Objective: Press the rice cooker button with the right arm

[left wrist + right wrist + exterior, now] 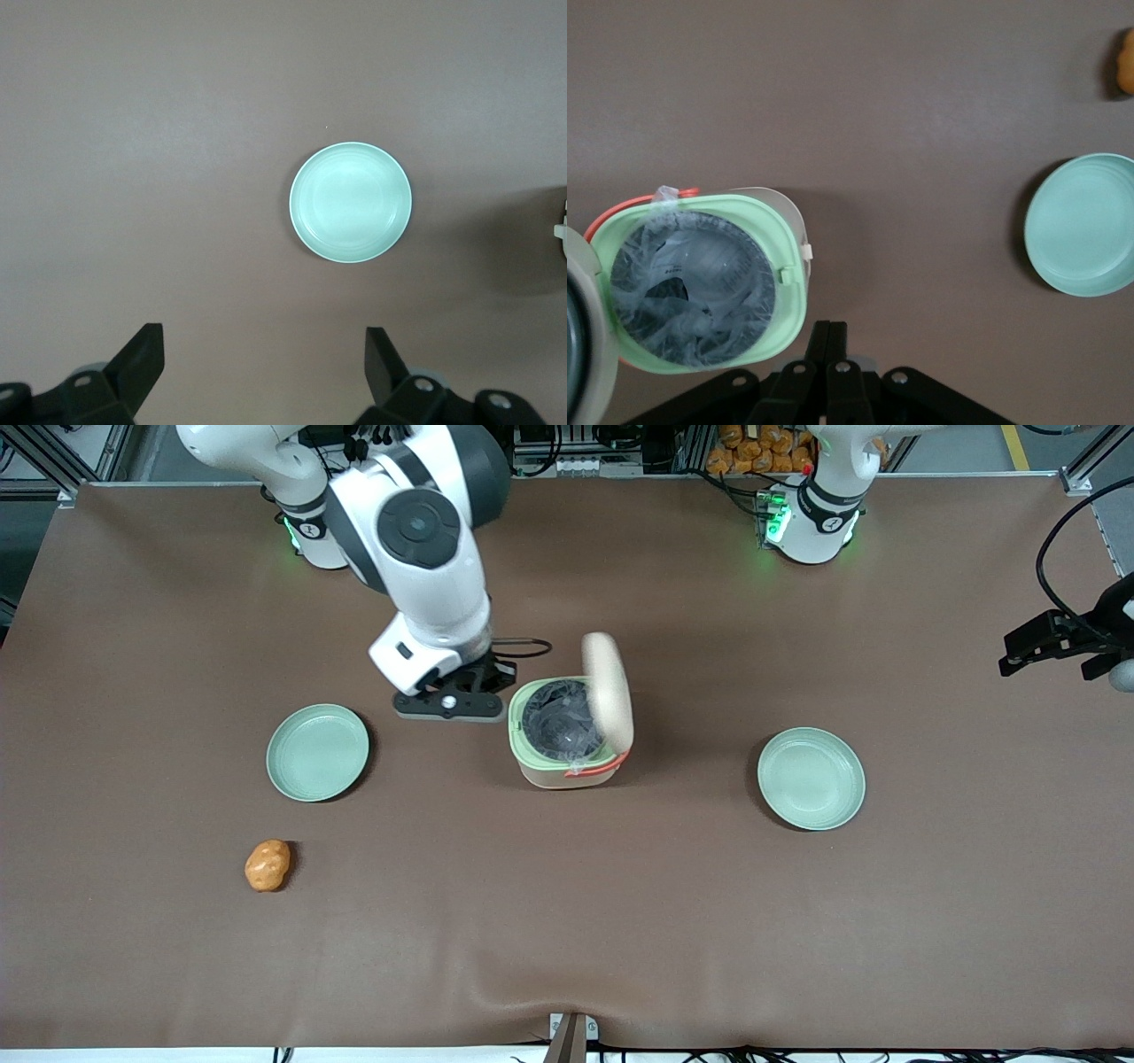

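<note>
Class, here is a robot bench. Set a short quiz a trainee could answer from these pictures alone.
1. True or false: the cooker has its lid shut.
2. Where is the hand? A: inside the pot. B: high beside the cooker, fingers shut. C: over the orange lump.
3. Fill in: the lump lies ___ to the front camera than both plates.

Key: 1 false, the lid stands open. 2 B. 3 nearer.
</note>
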